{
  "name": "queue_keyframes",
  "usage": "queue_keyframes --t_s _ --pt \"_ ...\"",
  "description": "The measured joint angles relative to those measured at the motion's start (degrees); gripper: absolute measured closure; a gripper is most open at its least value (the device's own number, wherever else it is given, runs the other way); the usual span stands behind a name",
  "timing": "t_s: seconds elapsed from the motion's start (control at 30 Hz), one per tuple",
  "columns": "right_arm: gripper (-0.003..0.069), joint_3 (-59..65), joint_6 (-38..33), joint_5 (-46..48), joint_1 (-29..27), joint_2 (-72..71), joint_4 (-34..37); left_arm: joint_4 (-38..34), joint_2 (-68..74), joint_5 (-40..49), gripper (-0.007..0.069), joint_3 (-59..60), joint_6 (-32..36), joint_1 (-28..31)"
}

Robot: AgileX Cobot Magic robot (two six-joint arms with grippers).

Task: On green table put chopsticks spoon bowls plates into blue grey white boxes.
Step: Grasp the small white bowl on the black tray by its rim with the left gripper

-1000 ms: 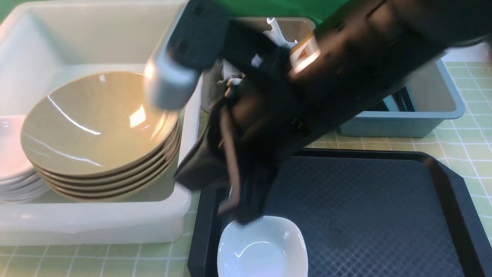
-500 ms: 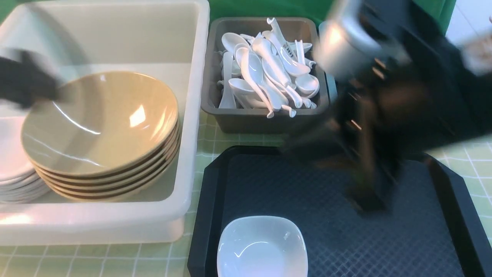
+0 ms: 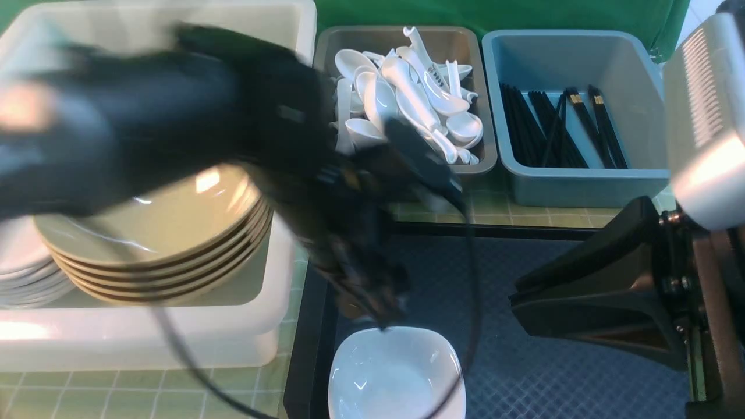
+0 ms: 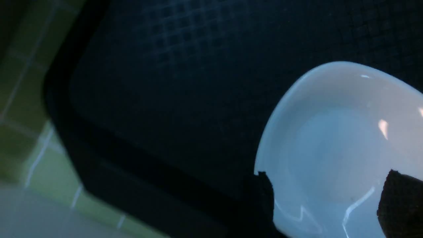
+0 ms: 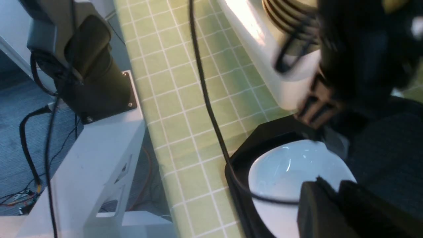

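A small white rounded-square dish (image 3: 398, 375) lies at the near left of the black tray (image 3: 541, 372). My left gripper (image 3: 375, 311), blurred with motion, hangs just over the dish's far rim. In the left wrist view this gripper (image 4: 330, 205) is open, one finger (image 4: 266, 195) outside the dish's (image 4: 340, 145) rim and the other (image 4: 400, 201) over its inside. My right gripper (image 3: 515, 299) is shut and empty over the tray's right half, its tips (image 5: 327, 186) high above the tray. Spoons (image 3: 407, 99) fill the grey bin (image 3: 407, 177). Chopsticks (image 3: 559, 128) lie in the blue-grey bin (image 3: 582, 186).
The white tub (image 3: 145, 340) on the left holds a stack of tan bowls (image 3: 174, 233) and stacked white dishes (image 3: 23, 273). The left arm's cable (image 3: 471, 273) hangs across the tray and the dish. The green table (image 3: 116, 396) shows around the boxes.
The right arm swung from above the tray's left side over to the right. The left arm came in from the far left, across the tub, down to the white dish.
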Motion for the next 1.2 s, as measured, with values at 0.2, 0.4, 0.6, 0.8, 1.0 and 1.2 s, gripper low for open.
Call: queue_keyframes --t_s 0.2,0.4,0.6,0.8,1.0,1.2 --pt "0.0562 0.0 0.71 0.64 0.0 0.0 0.0 2.97 9.17 -1.15 0.0254 -2.03 1.43 -0.34" --pt "0.0559 0.0 0.77 1.45 0.0 0.0 0.0 2.83 15.51 -1.78 0.0286 -2.33 3.42 -0.34" --pt "0.0555 0.0 0.77 1.45 0.0 0.0 0.0 1.76 17.27 -1.84 0.0333 -2.9 4.75 -0.34" --pt "0.0549 0.0 0.77 1.45 0.0 0.0 0.0 1.39 17.29 -0.76 0.048 -3.07 4.95 -0.34" --pt "0.0545 0.0 0.77 1.45 0.0 0.0 0.0 1.57 17.18 0.56 0.0612 -3.24 4.83 -0.34" --pt "0.0542 0.29 0.77 1.39 0.0 0.0 0.0 -0.98 17.58 2.04 0.0612 -4.89 3.76 -0.11"
